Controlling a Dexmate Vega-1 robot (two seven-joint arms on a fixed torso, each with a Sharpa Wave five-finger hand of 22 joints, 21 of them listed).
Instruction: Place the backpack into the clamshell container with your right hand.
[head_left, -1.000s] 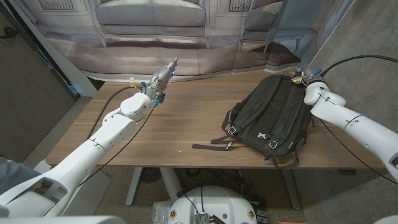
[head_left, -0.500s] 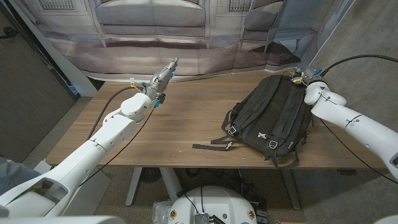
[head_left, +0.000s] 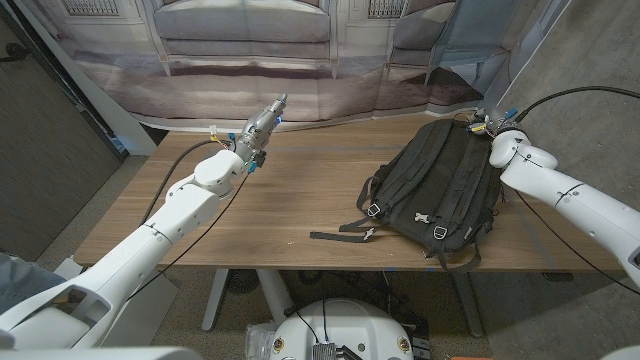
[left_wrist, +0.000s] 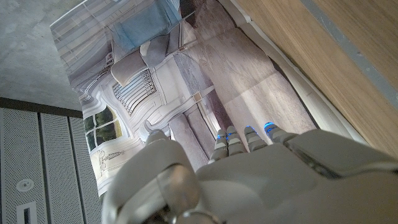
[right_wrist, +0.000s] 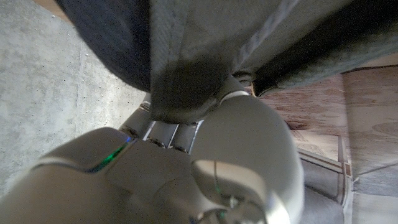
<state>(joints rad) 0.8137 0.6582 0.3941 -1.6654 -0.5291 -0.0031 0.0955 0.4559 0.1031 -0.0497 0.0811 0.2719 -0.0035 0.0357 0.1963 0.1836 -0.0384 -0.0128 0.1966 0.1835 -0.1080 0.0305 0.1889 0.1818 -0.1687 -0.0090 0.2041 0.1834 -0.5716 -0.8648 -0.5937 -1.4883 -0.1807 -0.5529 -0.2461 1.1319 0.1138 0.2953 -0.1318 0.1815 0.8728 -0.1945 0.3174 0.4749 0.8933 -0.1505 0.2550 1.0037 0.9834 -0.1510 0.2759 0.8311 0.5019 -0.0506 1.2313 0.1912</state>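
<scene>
A black backpack (head_left: 440, 185) lies flat on the right part of the wooden table (head_left: 290, 205), straps up, its top toward the far edge. My right hand (head_left: 487, 125) is at the backpack's top end. In the right wrist view its fingers (right_wrist: 163, 134) and thumb curl round a grey strap or handle of the backpack (right_wrist: 186, 81). My left hand (head_left: 262, 125) hangs above the far left part of the table, its fingers straight and close together, holding nothing. The left wrist view shows the back of the left hand (left_wrist: 249, 168) pointing at the backdrop.
A loose black strap (head_left: 335, 235) trails from the backpack to the left across the table. A printed backdrop (head_left: 250, 60) hangs close behind the far edge. Bare wood lies between the two arms.
</scene>
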